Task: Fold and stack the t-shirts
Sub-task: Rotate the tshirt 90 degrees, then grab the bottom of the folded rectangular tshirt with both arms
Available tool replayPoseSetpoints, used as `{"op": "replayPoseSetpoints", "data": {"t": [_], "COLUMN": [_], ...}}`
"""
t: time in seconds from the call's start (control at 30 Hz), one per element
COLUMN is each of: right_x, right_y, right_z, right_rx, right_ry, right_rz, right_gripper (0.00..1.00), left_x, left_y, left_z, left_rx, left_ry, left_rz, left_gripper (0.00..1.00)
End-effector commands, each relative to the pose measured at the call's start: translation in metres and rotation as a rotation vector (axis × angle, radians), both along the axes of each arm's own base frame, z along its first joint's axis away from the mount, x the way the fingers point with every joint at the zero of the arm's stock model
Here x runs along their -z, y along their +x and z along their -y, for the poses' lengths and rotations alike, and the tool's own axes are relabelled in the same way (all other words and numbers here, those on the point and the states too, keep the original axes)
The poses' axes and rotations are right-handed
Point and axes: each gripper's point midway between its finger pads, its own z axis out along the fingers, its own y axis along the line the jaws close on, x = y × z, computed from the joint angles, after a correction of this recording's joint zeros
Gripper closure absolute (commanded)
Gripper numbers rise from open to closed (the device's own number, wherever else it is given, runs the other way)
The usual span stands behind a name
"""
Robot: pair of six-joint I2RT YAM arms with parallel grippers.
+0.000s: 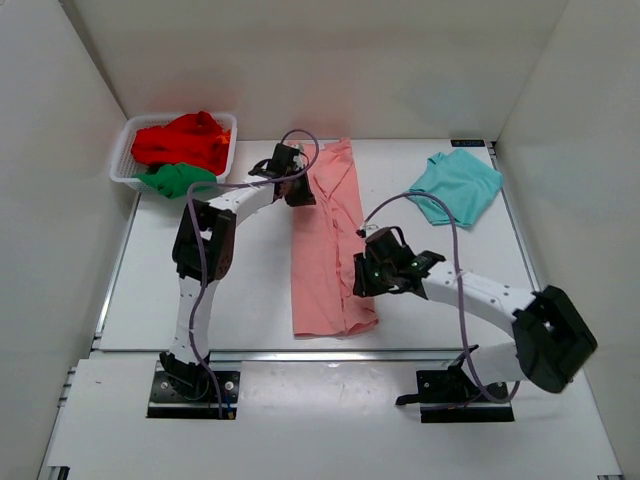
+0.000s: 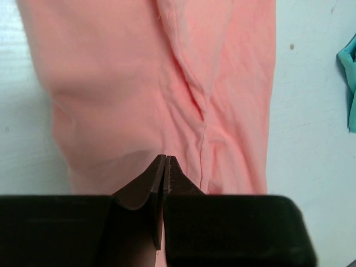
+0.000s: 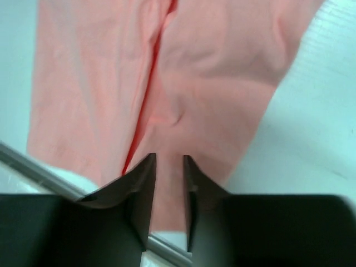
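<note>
Left gripper (image 2: 166, 158) hovers shut over the salmon-pink t-shirt (image 1: 325, 240) at eleven o'clock; right gripper (image 3: 168, 157), jaws slightly parted, hovers at its four o'clock edge.

The right hand (image 3: 168, 158) hung with its fingers slightly parted over the salmon-pink t-shirt (image 3: 217, 72), which lay rumpled on the pale desk (image 3: 311, 139), a dark crease running lengthwise toward one finger.

Soft matt cloth, lightly creased, for the salmon-pink t-shirt (image 1: 325, 240) and the light teal t-shirt (image 1: 458, 185). White plastic mesh for the basket (image 1: 122, 160), smooth pale matt surface for the table (image 1: 250, 290). Dark, smooth, faintly glossy hard plastic for the fingers (image 2: 139, 192) of the left gripper (image 2: 166, 162).
</note>
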Motion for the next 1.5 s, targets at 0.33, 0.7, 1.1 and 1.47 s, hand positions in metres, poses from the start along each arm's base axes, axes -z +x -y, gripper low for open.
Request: {"op": "replayPoseSetpoints", "data": {"t": [0.33,0.7,1.1,1.47], "right_x": [0.024,-0.002,0.024,0.044], "right_y": [-0.070,-0.068,-0.074,-0.087], "right_z": [-0.028,-0.022,0.041,0.041], "right_rx": [-0.093,-0.018,0.293,0.299], "right_ry": [0.097,0.102,0.160,0.203], "right_rz": [-0.094,-0.015,-0.109,-0.165], "right_gripper": [0.94,0.78,0.64,1.00], "left_x": [-0.063,-0.021,-0.002,0.015], "left_y": [-0.126,-0.250,-0.308,-0.340], "left_z": [-0.042,-0.069,-0.074,-0.058], "left_rx": [0.022,0.061,0.114,0.181], "left_ry": [-0.080,-0.119,-0.142,-0.130], "left_rz": [0.089,0.021,0.011,-0.061], "left_gripper": [0.87,0.85,0.63,0.62]}}
